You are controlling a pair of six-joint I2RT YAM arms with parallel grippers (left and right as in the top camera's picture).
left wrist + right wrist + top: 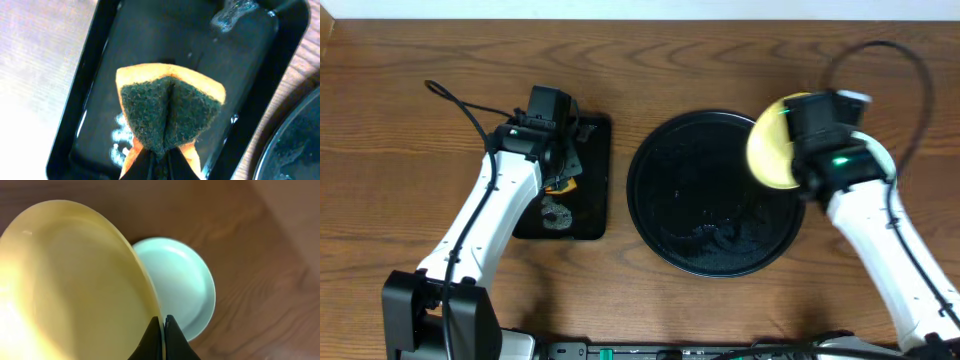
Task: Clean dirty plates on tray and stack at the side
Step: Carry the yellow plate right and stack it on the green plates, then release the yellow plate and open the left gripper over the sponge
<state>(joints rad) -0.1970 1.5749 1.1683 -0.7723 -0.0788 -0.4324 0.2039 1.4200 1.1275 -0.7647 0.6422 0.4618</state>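
Note:
My right gripper [162, 322] is shut on the rim of the pale yellow plate [70, 280] and holds it tilted on edge in the air. In the overhead view the yellow plate [772, 145] hangs at the right rim of the round black tray [665, 170]. A pale blue-mint plate [187, 287] lies on the table below it, right of the tray, mostly hidden under my right arm in the overhead view. My left gripper [160, 157] is shut on an orange sponge with a dark green scrub face [170, 112], held over the rectangular black tray [95, 55].
The rectangular black tray [595, 180] lies left of the round tray, with grey wet patches on its floor, also seen in the left wrist view [231, 14]. Wet streaks show on the round tray's floor [720, 235]. Cables loop above both arms.

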